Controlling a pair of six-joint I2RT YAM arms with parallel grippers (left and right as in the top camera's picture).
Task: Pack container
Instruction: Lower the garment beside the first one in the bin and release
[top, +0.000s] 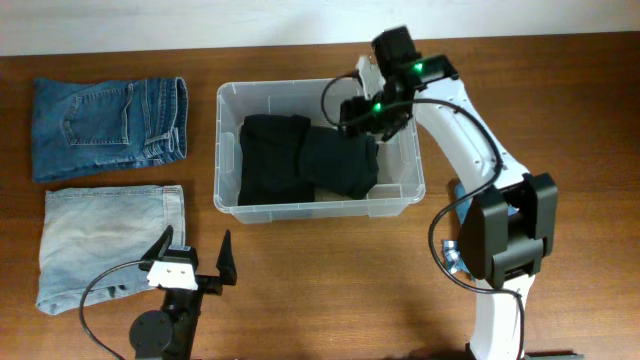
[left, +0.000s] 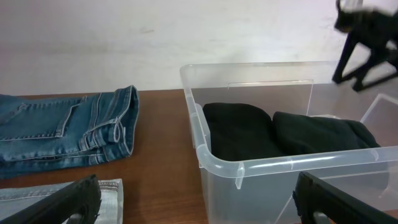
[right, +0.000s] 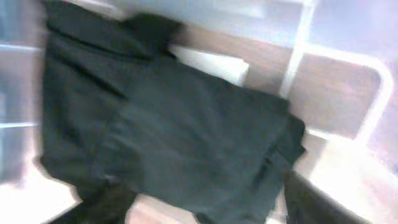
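You have a brown wooden table (top: 300, 290) carrying the clear container (top: 318, 211) mid-table, with folded dark jeans (top: 105, 125) and light jeans (top: 105, 235) lying at its left.

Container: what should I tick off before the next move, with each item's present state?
1. Folded black clothes inside the container: ok.
2. Right pincer open, gripping nothing: ok.
3. Right pincer clear of the container: not ok, it hangs over it.
4. Left pincer open and empty: ok.
5. Everything packed: not ok, dark jeans and light jeans lie on the table.
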